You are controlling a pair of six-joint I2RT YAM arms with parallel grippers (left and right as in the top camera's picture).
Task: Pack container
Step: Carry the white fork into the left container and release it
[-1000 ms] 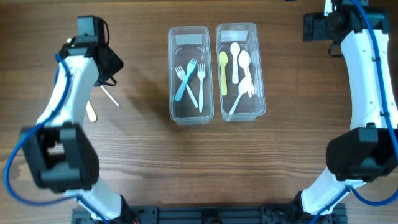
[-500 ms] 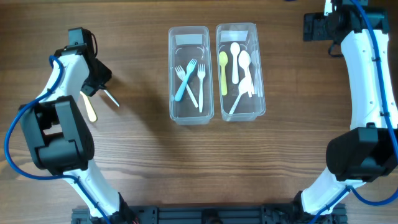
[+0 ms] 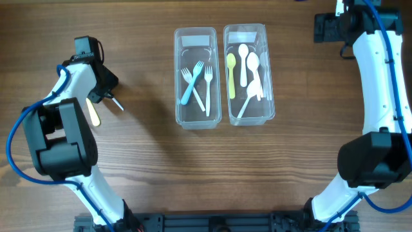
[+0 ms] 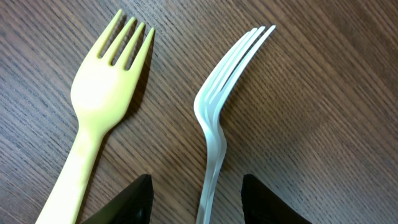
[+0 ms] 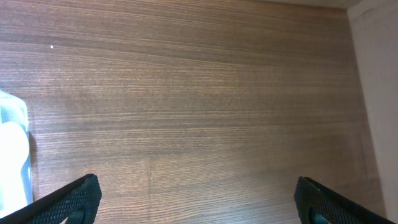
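Two clear containers stand side by side at the table's middle. The left container point(image 3: 177, 77) holds a blue fork point(image 3: 188, 88) and white forks; the right container point(image 3: 272, 77) holds a yellow spoon point(image 3: 232, 74) and white spoons. Left of them, a yellow fork point(image 3: 94, 113) point(image 4: 99, 93) and a white fork point(image 3: 116, 102) point(image 4: 217, 118) lie on the wood, the white one on its edge. My left gripper point(image 3: 104, 90) point(image 4: 198, 205) is open and low over the table, its jaws either side of the white fork's handle with gaps on both sides. My right gripper point(image 3: 327, 27) point(image 5: 196, 202) is wide open over bare wood at the far right.
The table is brown wood grain point(image 5: 199, 93). A corner of the right container point(image 5: 12, 155) shows at the left edge of the right wrist view. A pale strip point(image 5: 376, 93) runs down that view's right side, beyond the table edge.
My left wrist has drawn back toward me and come down over the two loose forks. Its jaw gap is unchanged. The right arm and the cutlery in the containers have not moved.
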